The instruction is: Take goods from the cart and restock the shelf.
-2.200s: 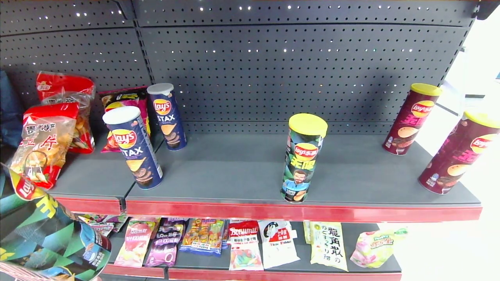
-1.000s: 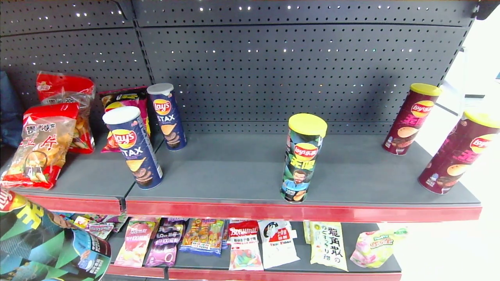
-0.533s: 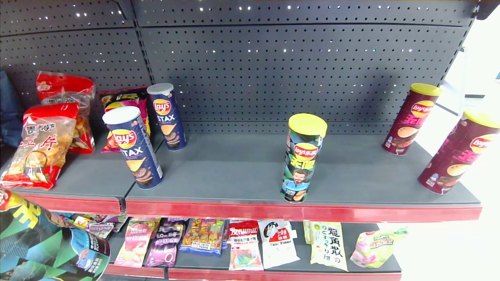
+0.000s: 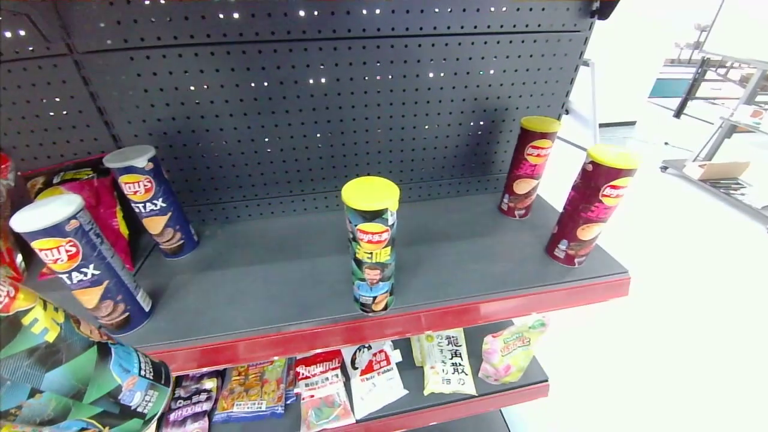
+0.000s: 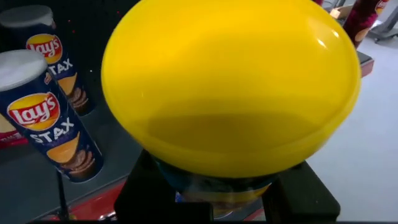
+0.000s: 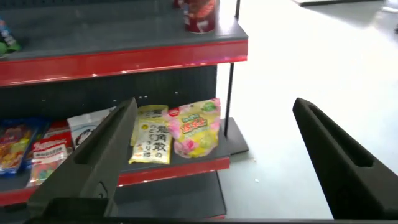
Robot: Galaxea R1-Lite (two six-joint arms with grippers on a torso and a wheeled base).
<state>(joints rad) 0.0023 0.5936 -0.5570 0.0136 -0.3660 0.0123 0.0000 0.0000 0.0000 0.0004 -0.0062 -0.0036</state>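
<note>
My left hand (image 5: 227, 198) is clenched on a green can (image 4: 66, 372), with a dark finger (image 5: 152, 196) pressed against each side of its body. In the head view the can hangs tilted at my lower left. It is in front of the shelf (image 4: 480, 252) and not touching its board. My left wrist view looks straight onto the can's yellow lid (image 5: 230, 81). Past the lid, two blue cans (image 5: 46, 124) stand upright on the shelf.

My right hand (image 6: 214, 106) is released, fingers spread wide with nothing between them. Beyond it, my right wrist view takes in the lower shelf (image 6: 180, 171), where snack packets (image 6: 193, 127) stand side by side. Above them runs the red front edge (image 6: 124, 62) of the shelf I am stocking.

The head view gives me part of the board. A matching can (image 4: 372, 252) with its own yellow lid stands upright near the front edge, about midway along. Two maroon cans (image 4: 591, 207) stand at the right end, one near the front and one back against the perforated panel (image 4: 300, 108). A pink bag (image 4: 105, 210) leans between the two blue cans at the left.
</note>
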